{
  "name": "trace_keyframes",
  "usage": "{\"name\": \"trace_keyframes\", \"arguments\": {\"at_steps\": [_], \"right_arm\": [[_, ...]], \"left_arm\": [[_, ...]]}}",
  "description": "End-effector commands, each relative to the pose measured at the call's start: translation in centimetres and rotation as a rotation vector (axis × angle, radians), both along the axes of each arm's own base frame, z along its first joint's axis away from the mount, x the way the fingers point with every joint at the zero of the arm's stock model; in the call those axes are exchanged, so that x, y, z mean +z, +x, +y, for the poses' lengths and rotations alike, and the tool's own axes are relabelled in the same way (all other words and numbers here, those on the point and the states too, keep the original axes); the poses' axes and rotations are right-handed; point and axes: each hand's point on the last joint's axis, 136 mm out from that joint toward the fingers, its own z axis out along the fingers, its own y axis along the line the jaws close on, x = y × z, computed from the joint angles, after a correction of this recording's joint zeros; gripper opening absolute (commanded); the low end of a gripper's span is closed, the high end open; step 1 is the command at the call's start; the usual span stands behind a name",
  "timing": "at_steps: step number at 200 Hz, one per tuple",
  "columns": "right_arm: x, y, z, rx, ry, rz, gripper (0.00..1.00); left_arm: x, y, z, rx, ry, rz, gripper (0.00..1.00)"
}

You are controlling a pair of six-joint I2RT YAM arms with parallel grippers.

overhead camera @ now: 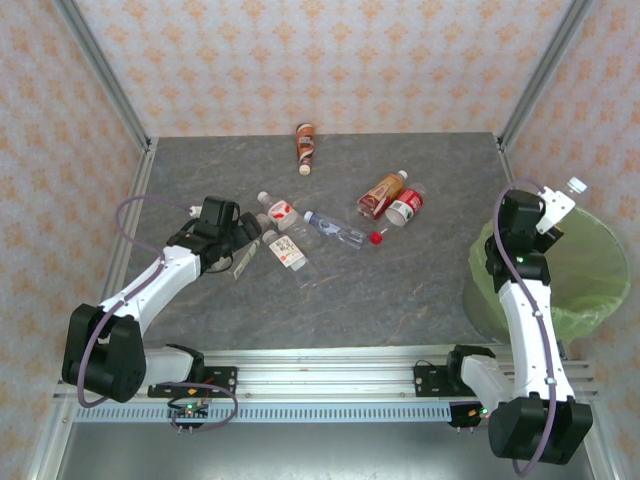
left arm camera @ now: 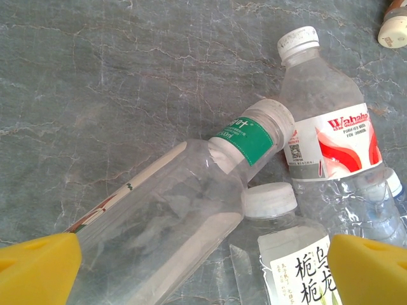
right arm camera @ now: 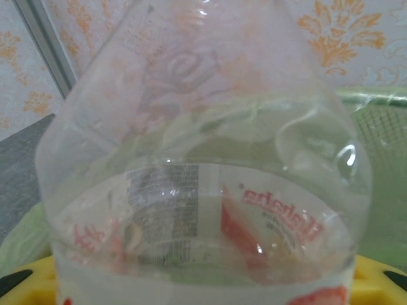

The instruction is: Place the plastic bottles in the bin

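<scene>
Close up, a clear bottle (right arm camera: 203, 210) is held in my right pincer (overhead camera: 553, 213), above the edge of the bin (overhead camera: 598, 300). It might hit the rim and fall outside. My left pincer (left arm camera: 203, 276) is wide over other bottles (left arm camera: 331, 146) on the worktop (left arm camera: 95, 95).

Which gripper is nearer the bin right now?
Right. The right gripper hangs at the rim of the bin with a clear bottle between its fingers; the left gripper is far across the table, over lying bottles.
</scene>
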Motion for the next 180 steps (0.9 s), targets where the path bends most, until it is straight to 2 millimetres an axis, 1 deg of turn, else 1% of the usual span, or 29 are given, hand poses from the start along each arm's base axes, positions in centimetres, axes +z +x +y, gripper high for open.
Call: {"name": "trace_keyframes", "arguments": {"at_steps": [1,16,28,55,71,96,123,135,154,180], "right_arm": [[0.8,0.2,0.6,0.04,0.015,-0.073,0.56],[0.9,0.8,1.4,0.099,0.026,-0.099,0.57],[1.0,1.0,1.5,0.116,0.023,-0.118,0.58],[1.1,1.3,1.3,0.116,-0.014,-0.13,0.59],[1.2,0.9,1.0,0.092,-0.018,-0.126,0.6],[1.7,-0.2,0.7,0.056,-0.025,-0.142,0.68],[2.0,-1.6,0.3,0.017,-0.04,-0.137,0.84],[2.2,-2.2,0.2,0.002,-0.041,-0.131,0.89],[2.5,-2.9,0.0,-0.016,-0.042,-0.128,0.93],[3.2,-3.5,0.0,-0.033,-0.038,-0.125,0.97]], "left_arm": [[0.7,0.4,0.0,0.008,0.011,-0.014,1.0],[0.7,0.5,0.0,0.008,0.009,-0.014,1.0],[0.7,0.5,0.0,0.008,0.009,-0.012,1.0],[0.6,0.3,0.1,0.009,0.011,-0.011,1.0],[0.6,0.2,0.2,0.009,0.016,-0.01,1.0],[0.7,0.1,0.3,0.014,0.022,-0.013,1.0],[0.7,0.1,0.3,0.012,0.02,-0.015,1.0],[0.8,0.1,0.3,0.011,0.018,-0.016,1.0],[0.8,0.1,0.3,0.01,0.022,-0.016,1.0],[0.9,0.0,0.5,0.012,0.034,-0.017,1.0]]}}
